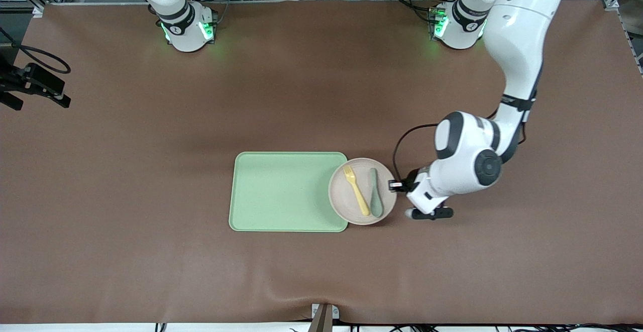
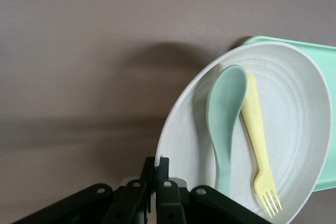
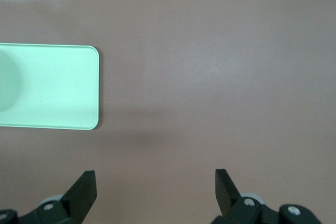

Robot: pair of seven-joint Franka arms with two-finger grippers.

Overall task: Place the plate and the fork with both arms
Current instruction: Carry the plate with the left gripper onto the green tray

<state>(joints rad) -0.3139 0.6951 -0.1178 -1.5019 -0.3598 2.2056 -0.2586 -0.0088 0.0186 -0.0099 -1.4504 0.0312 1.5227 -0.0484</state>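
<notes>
Plate (image 1: pixel 362 191): pale, round; overlaps the tray's edge at the left arm's end, its rim there pinched by the left gripper.
Fork (image 1: pixel 356 190): yellow, lying in the plate, on the tray's side of the spoon (image 1: pixel 375 199).
Left gripper (image 2: pixel 156 174): fingers clamped together on the plate's rim; the left wrist view shows the pinch, which the front view hides under the wrist.
Tray (image 1: pixel 286 191): light green, flat on the table (image 1: pixel 150 171).
Right gripper (image 3: pixel 155 184): fingers spread wide, holding nothing, over bare table beside the tray; seen in the right wrist view and at the front view's left edge.
</notes>
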